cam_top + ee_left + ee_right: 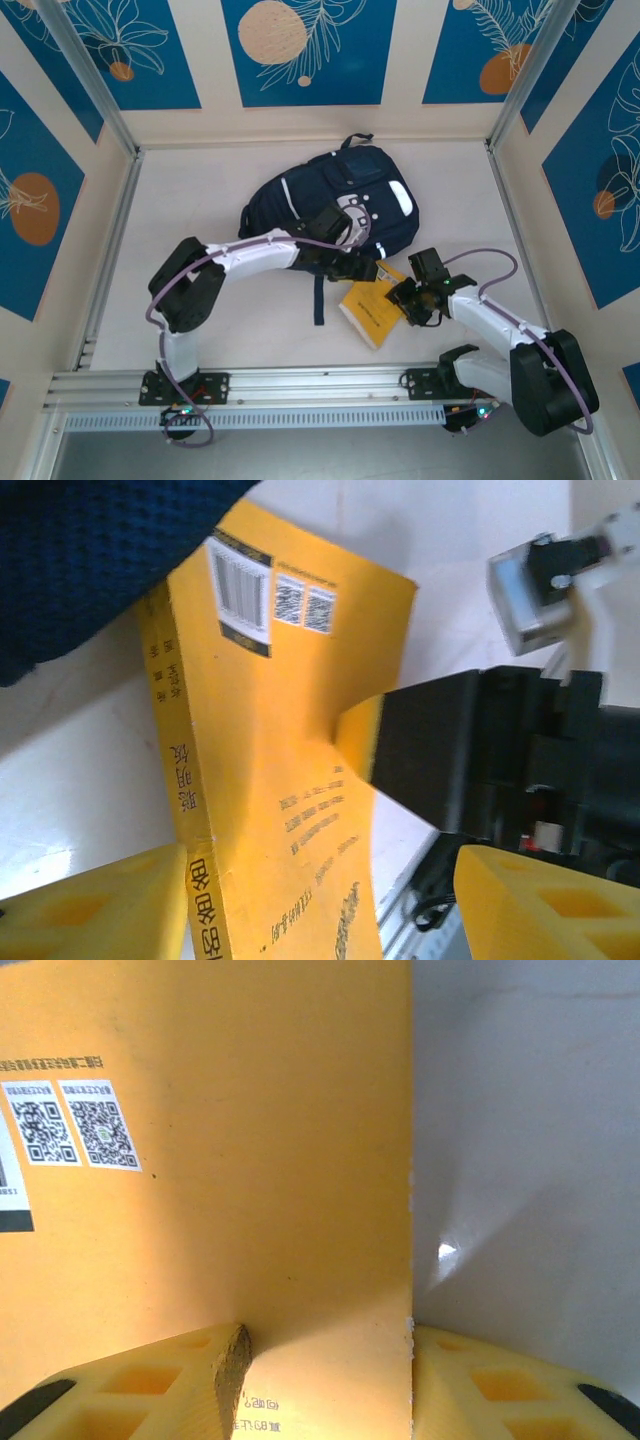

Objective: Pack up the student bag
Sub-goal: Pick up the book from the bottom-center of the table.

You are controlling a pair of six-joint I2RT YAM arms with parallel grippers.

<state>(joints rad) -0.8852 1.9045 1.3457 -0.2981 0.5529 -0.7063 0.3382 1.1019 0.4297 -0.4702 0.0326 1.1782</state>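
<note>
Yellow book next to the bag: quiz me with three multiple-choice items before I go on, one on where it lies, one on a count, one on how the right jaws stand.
1. Where does the yellow book lie relative to the student bag in the top view?
A. Beyond it, at the far wall.
B. On top of it.
C. In front of it, on the near side.

2. How many QR codes sit beside the barcode on the cover?
A. One.
B. Two.
C. Four.

3. How do the right jaws stand?
A. Apart, straddling the book's edge.
B. Shut tight on nothing.
C. Clamped on a bag strap.

Answers:
1 C: the book lies between the bag and the near edge of the table.
2 B: two squares stand side by side.
3 A: one finger is over the cover, the other over bare table.
</note>
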